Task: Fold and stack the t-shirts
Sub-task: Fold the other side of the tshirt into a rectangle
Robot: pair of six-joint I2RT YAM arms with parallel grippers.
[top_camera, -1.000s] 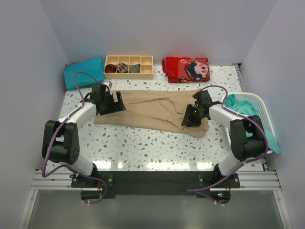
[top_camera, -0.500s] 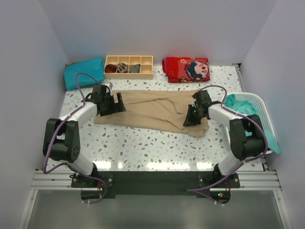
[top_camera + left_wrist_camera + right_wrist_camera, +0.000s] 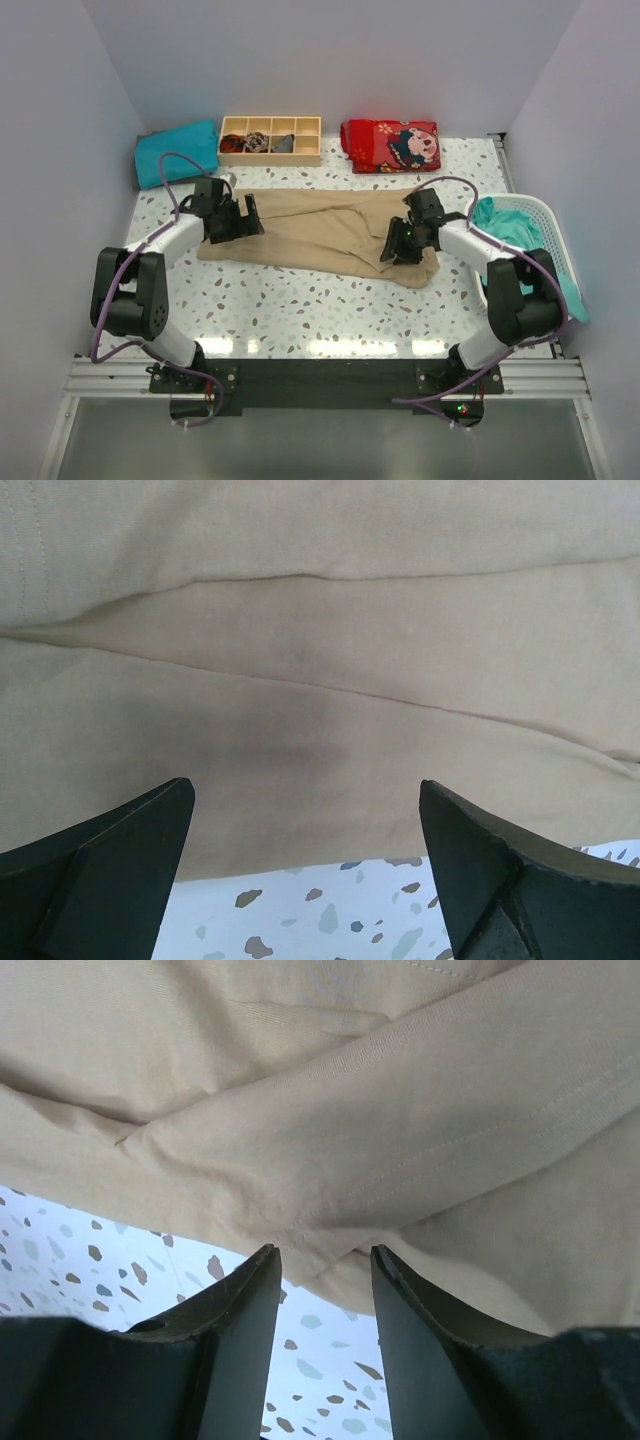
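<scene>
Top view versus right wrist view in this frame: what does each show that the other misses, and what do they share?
Only the top view: the left gripper over one end of the tan shirt, a folded teal shirt, a wooden box, a red cloth, and a basket holding teal cloth. Only the right wrist view: the tan shirt's stitched hem and folds, and a narrow gap between the fingers at its edge. Both: the tan shirt, the speckled table, the right gripper.
</scene>
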